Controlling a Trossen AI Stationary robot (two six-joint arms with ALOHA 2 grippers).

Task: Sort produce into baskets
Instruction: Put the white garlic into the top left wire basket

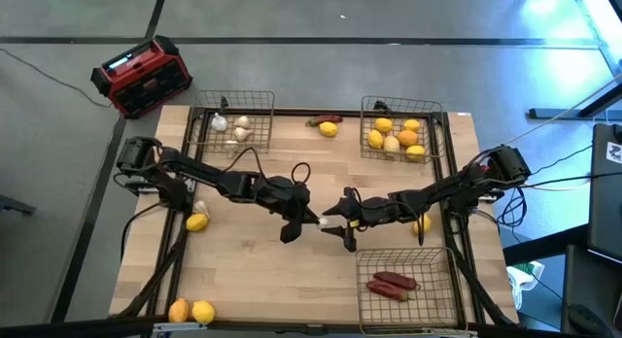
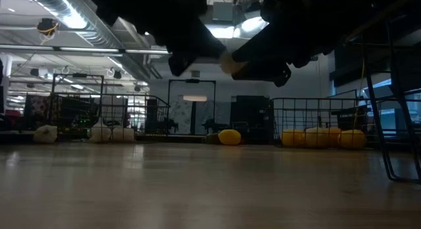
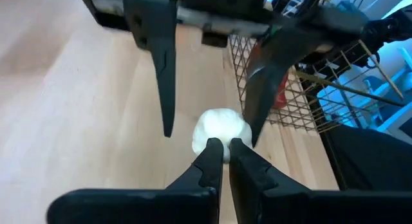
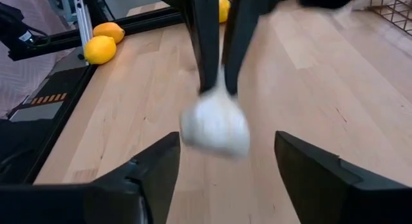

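Whitish bulb (image 3: 221, 129), yellow fruits (image 4: 101, 44), grey wire baskets (image 1: 407, 290)

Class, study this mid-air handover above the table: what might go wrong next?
1. The left end effector pinches only the garlic bulb's edge; it may slip and drop.
2. The right end effector, open, sits close around the bulb; pulling away may knock it loose.

Two dark jointed arms, black cables, tapered black fingers (image 3: 215, 161)

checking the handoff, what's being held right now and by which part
The left gripper is shut on the whitish bulb, pinching its stem tip above the table. The right gripper stands open around it, holding nothing.
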